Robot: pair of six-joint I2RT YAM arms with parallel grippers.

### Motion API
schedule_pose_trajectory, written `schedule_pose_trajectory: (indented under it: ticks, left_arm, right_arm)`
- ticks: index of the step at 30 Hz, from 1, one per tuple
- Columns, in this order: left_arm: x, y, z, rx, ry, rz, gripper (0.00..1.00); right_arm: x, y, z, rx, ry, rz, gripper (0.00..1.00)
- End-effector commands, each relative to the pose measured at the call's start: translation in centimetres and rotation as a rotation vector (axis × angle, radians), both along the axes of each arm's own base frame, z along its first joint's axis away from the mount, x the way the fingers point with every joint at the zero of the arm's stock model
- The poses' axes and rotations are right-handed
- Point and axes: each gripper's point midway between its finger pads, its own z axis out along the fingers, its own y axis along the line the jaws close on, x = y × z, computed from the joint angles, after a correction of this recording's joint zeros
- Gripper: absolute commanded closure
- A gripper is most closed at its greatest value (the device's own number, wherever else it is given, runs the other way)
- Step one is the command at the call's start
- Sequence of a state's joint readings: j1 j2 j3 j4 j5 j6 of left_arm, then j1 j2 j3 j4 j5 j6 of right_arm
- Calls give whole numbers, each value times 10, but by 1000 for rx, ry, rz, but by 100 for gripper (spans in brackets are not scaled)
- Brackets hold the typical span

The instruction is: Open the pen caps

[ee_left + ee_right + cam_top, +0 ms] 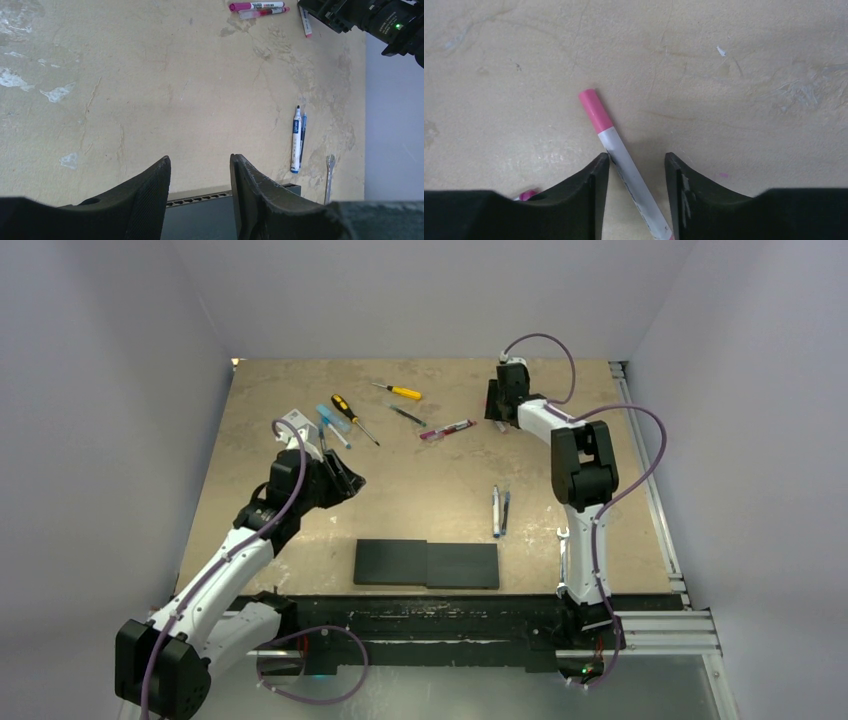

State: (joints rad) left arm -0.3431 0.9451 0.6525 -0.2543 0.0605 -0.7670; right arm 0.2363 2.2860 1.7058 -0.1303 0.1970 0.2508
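Pink pen cap (594, 111) — just beyond right end effector (636, 158)

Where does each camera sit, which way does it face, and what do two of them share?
Top external: above and behind the bases, looking down on the table; the left arm and right arm show.
Left wrist: on the left arm, looking across the table past its open left fingers at the blue pens and the right arm.
Right wrist: on the right arm, looking down between its open right fingers at a pink-capped pen.
Shared: top external and left wrist both show the blue pens.
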Motion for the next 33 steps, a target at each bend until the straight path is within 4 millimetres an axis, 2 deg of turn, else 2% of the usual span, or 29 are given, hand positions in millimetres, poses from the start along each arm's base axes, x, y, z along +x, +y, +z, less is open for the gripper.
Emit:
schedule_pose_trajectory:
  ticks: [1,4,7,11,15,16,17,22,26,28,30,33]
  left_arm:
    - [9,-10,27,-45,-68,-23,54]
    - [10,-10,26,-48,-69,-23,55]
    - [10,-12,25,-49,-69,-28,54]
    - [10,-11,25,-46,-72,-30,55]
    - [9,-11,25,-53,-74,-31,55]
    - [8,-11,26,-55,-77,-30,55]
    - [8,-12,27,-57,-79,-31,55]
    - [9,-10,37,-59,-102,-24,55]
    - [14,-10,50,-46,-143,-31,55]
    - [18,-10,59,-44,-176,-29,54]
    - [24,-10,74,-60,-230,-18,52]
    - [33,-17,111,-148,-379,-19,47]
  right_arm:
    - [5,-3,9,-39,-10,-15,56]
    - [-3,-3,-4,-77,25,-21,67]
    - [-12,-4,-19,-104,62,-20,74]
    - [-24,-6,-27,-109,92,-27,85]
    - [-29,-6,-20,-99,82,-21,85]
    - [-28,-5,-13,-81,65,-30,100]
    - [-28,-4,-8,-69,51,-33,100]
    - [-20,-2,44,-27,-53,-52,100]
    - [-22,-1,102,8,-163,-51,100]
    - [-38,10,133,115,-234,-56,100]
    - [-61,32,170,222,-342,9,100]
    - [-106,65,222,352,-511,118,100]
